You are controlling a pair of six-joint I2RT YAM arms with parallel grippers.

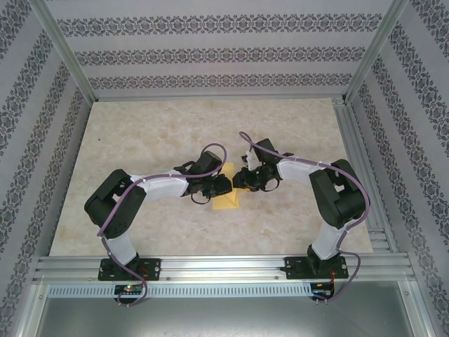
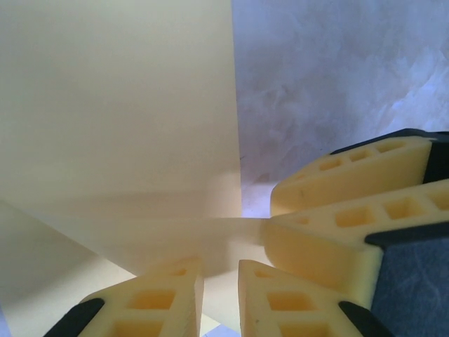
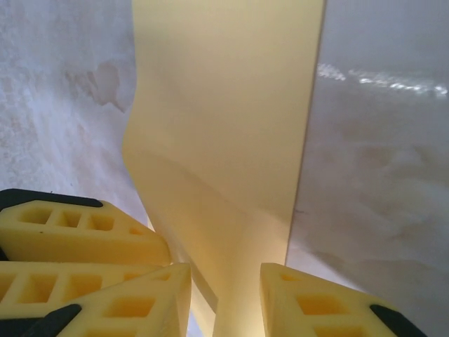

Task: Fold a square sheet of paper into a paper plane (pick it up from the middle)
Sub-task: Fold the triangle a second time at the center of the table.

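Observation:
The square sheet of paper (image 1: 226,201) is pale yellow, creased and partly lifted at the table's middle. My two grippers meet tip to tip over it. The left gripper (image 1: 224,184) comes in from the left, and in its wrist view its gripper (image 2: 221,281) has the jaws close together with a raised fold of the paper (image 2: 119,105) running between them. The right gripper (image 1: 240,181) faces it. In the right wrist view the paper (image 3: 224,105) narrows into a ridge that fills the gap of that gripper (image 3: 226,295). The other arm's fingers (image 2: 337,210) press in beside it.
The table (image 1: 154,133) is a beige marbled board with patterned walls around it. An aluminium rail (image 1: 224,270) carries both arm bases at the near edge. Metal posts stand at the back corners.

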